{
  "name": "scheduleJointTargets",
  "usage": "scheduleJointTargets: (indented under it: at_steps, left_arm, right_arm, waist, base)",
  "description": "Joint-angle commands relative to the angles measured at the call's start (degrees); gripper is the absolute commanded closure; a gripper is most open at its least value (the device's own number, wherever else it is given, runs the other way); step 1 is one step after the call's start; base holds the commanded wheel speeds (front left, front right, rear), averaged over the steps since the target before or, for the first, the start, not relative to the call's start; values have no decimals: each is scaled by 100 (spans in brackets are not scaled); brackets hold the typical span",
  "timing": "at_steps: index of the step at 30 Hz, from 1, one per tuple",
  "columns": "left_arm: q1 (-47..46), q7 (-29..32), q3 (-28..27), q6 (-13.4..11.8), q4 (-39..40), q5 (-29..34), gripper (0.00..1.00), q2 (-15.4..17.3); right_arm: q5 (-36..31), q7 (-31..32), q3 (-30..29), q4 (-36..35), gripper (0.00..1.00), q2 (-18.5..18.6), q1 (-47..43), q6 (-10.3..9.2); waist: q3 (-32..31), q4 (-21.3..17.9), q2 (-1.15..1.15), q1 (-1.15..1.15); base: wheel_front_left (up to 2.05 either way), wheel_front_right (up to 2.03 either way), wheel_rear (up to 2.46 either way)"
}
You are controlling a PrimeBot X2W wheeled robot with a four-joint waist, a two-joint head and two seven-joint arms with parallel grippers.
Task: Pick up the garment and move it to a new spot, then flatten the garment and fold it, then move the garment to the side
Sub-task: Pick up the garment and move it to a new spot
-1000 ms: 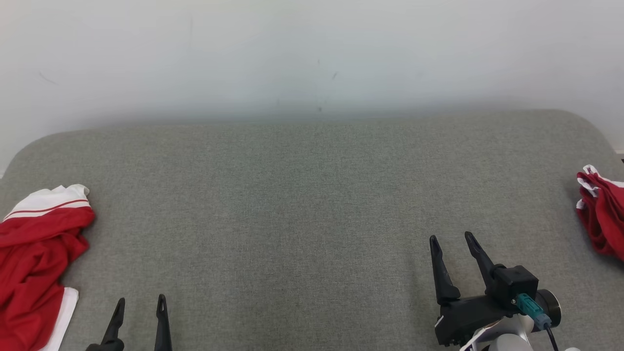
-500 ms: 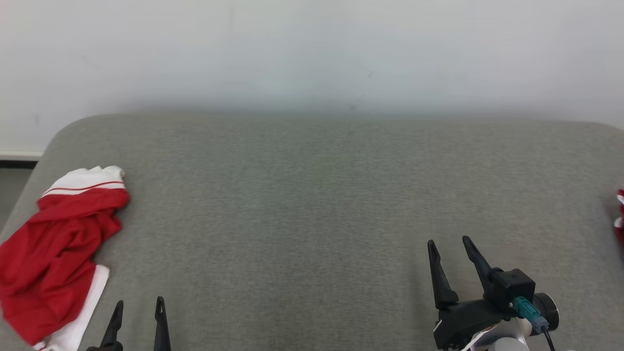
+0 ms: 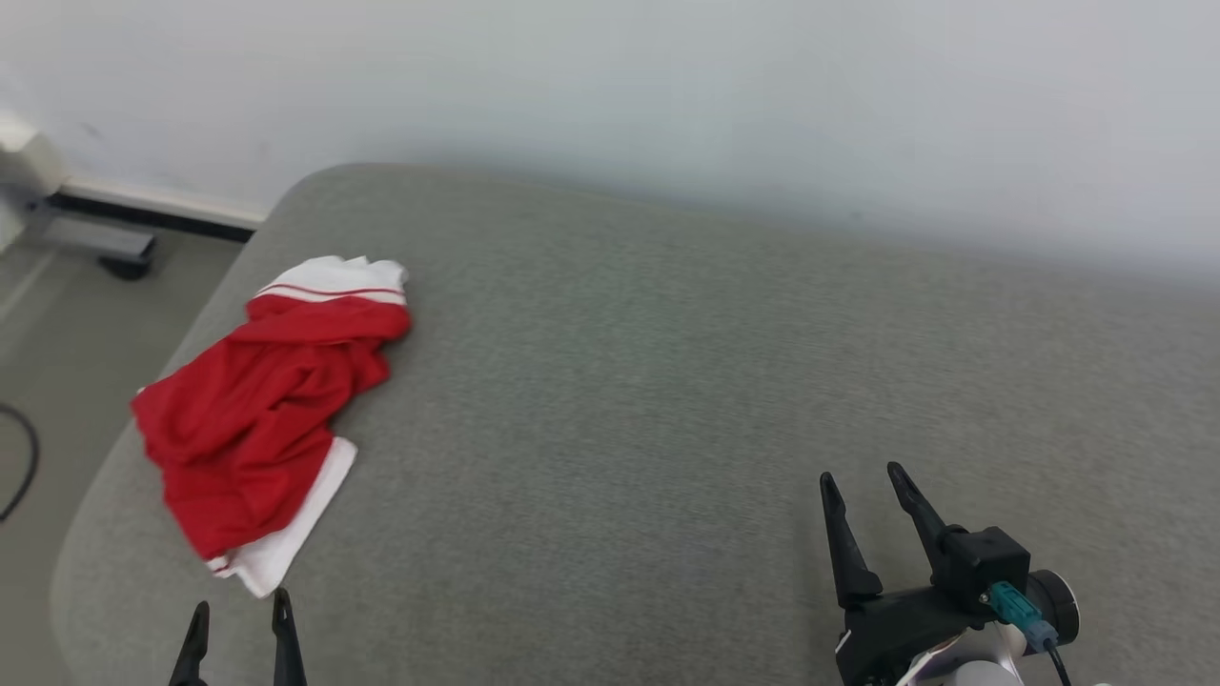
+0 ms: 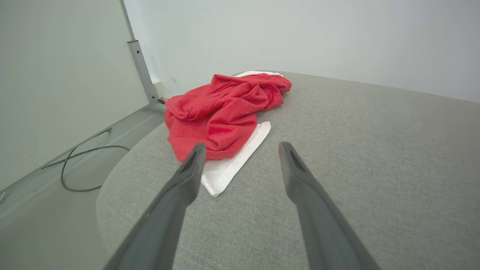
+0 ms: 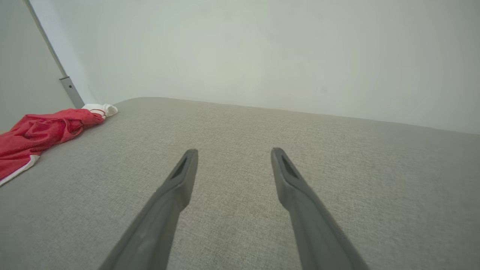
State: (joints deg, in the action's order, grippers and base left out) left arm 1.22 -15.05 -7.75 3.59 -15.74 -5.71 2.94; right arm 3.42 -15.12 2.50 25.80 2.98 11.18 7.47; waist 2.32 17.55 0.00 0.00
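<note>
A crumpled red garment (image 3: pixel 257 410) with white bands lies on the left end of the grey cushioned surface (image 3: pixel 667 381), near its rounded edge. My left gripper (image 3: pixel 240 612) stands open just in front of the garment's white hem, apart from it. In the left wrist view the garment (image 4: pixel 221 112) lies just beyond the open left gripper (image 4: pixel 240 148). My right gripper (image 3: pixel 863 479) stands open over bare cushion at the lower right, far from the garment. The right wrist view has the garment (image 5: pixel 41 131) at its far left, beyond the open right gripper (image 5: pixel 232 152).
A pale wall (image 3: pixel 667 105) runs behind the cushion. Off the cushion's left edge is grey floor (image 3: pixel 57 333) with a dark cable (image 4: pixel 82 168), a metal post (image 4: pixel 144 73) and a dark foot of some equipment (image 3: pixel 124 262).
The head camera has swung left: the garment now sits further right in the picture, and the red cloth at the right edge has left the view. Both grippers stay open.
</note>
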Motion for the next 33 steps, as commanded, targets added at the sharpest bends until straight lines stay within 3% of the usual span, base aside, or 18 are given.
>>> scheduleJointTargets:
  at_steps: [1,9,18,27,33]
  left_arm:
    - [78,-17,-13,9,0,-32,0,-10]
    - [253,-17,101,-254,88,-186,0,-8]
    - [467,-18,39,-507,310,-412,0,-9]
    - [481,-18,135,-556,287,-544,0,-10]
    - [197,-18,90,-371,121,-694,0,-8]
  right_arm:
    - [-7,-1,9,-16,0,-15,-35,6]
    - [67,-1,208,-18,0,-12,-24,6]
    - [78,0,582,108,0,-9,252,6]
    - [50,0,610,177,0,-11,280,6]
    - [-9,0,401,133,0,11,152,6]
  waist:
    - [77,579,0,0]
    - [146,1245,0,0]
    - [305,1347,0,0]
    - [341,1345,0,0]
    - [377,1299,0,0]
  base:
    - [0,0,0]
    - [0,0,0]
    - [0,0,0]
    - [0,0,0]
    - [0,0,0]
